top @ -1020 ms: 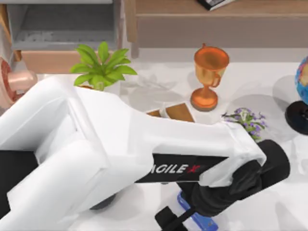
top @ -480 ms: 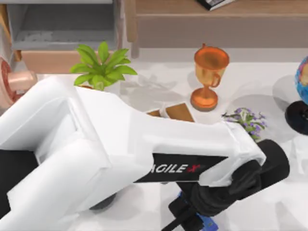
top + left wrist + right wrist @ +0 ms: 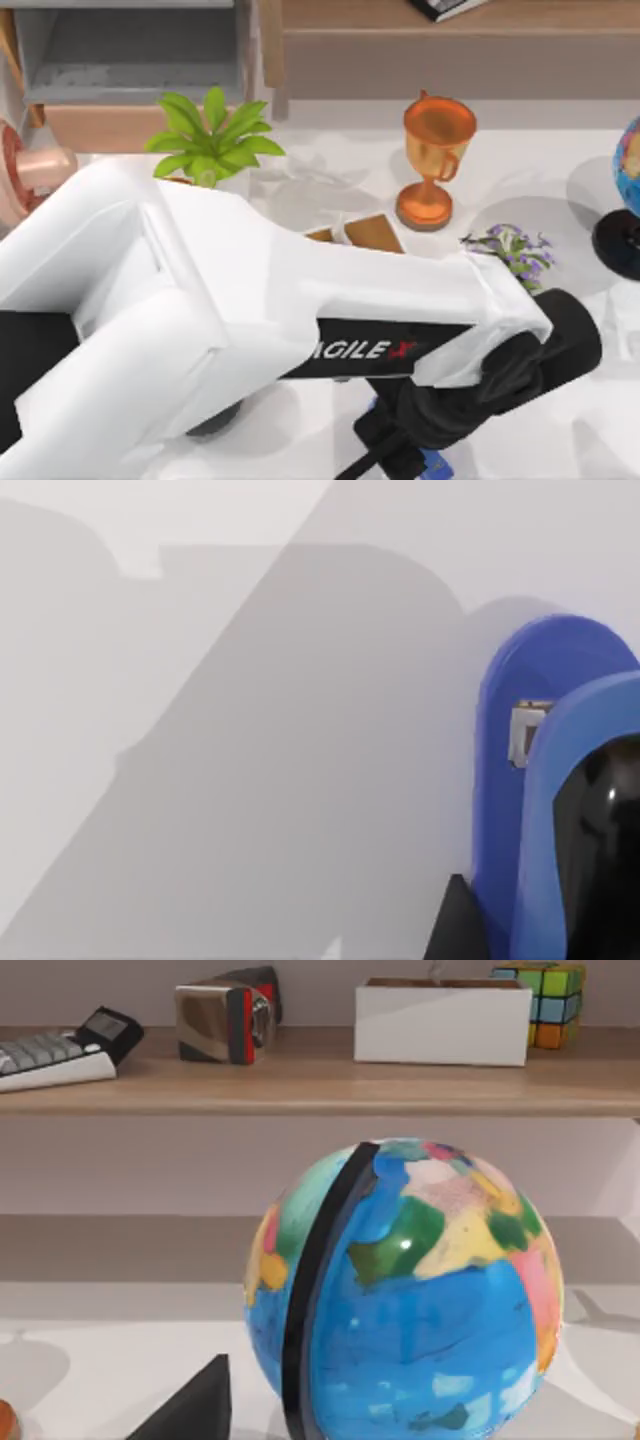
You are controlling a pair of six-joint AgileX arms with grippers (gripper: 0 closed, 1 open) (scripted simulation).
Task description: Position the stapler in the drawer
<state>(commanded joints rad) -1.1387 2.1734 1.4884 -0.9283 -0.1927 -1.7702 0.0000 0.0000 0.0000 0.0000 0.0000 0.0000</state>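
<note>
Reaching across the white table (image 3: 330, 170) from the top view's left, the big white left arm with its black wrist, ending low near the front edge. Hanging there directly over the small bright-blue stapler with the black upper arm (image 3: 432, 461), the left gripper (image 3: 400, 455), its dark body covering most of the stapler so that just a sliver of blue is peeking out beside it. Lying flat on the tabletop, the stapler (image 3: 545, 800), and in the left wrist view filling one side at very close range: rounded blue base, a small metal plate, glossy black arm above. Showing beside that blue base, one dark fingertip (image 3: 455, 925), right against or just next to it; whether the claw is pinching the stapler or merely straddling it, cannot tell, nor how wide it is standing.

Sitting pulled out at the far left corner, well apart from the stapler, the wide drawer with the dull grey inside and light tan wooden front panel (image 3: 130, 60). Standing between the two, a green leafy potted plant (image 3: 212, 135), an orange-gold trophy cup (image 3: 432, 155) and a small purple-flowered sprig (image 3: 512, 250). Facing a multicoloured globe (image 3: 400, 1300) below a wooden shelf (image 3: 320, 1085), the right wrist camera.
</note>
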